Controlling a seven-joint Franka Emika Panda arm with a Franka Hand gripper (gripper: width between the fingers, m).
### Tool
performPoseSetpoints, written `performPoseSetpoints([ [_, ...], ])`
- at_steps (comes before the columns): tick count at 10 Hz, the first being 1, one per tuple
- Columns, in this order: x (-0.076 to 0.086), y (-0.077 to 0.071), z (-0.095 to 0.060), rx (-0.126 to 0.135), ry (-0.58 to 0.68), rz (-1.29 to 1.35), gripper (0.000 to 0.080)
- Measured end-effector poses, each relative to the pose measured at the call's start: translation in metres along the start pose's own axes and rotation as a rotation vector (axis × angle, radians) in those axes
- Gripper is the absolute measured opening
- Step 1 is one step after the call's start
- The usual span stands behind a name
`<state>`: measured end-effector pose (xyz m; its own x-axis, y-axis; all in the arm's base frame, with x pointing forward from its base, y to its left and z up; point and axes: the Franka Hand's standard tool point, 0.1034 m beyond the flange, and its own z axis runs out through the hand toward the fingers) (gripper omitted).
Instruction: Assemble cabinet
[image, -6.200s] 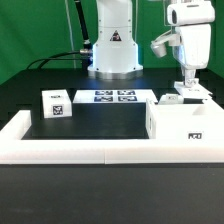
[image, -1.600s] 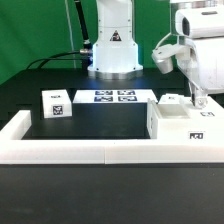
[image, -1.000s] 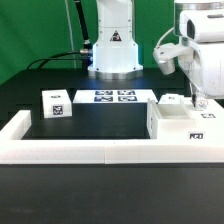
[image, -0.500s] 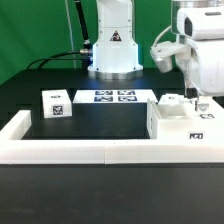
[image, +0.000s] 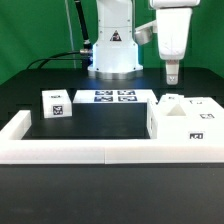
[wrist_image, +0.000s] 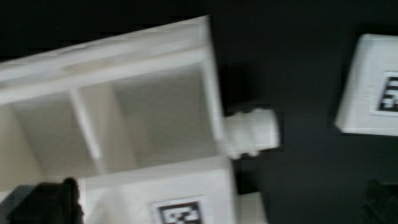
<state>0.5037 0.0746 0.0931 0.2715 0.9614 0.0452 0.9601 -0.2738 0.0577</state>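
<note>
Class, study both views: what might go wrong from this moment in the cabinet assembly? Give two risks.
1. The gripper hangs empty above the cabinet box. If it descends off-centre, a finger might strike a thin wall and shift the box.
2. The small peg at the box's side could be clipped or knocked in a close grasp.

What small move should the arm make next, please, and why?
Probably move the gripper left in the exterior view, jaws open, staying high, away from the white open-topped cabinet box. It hangs empty above that box, and the wrist view shows the box lying between the spread fingers, while the small white tagged cube sits apart at the exterior view's left.
</note>
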Motion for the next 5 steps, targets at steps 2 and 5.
performPoseSetpoints([
  [2,-0.005,-0.037,0.004,-0.024,0.019,0.052,0.0797],
  [5,-0.007,-0.047,0.009,-0.024,0.026,0.054,0.0797],
])
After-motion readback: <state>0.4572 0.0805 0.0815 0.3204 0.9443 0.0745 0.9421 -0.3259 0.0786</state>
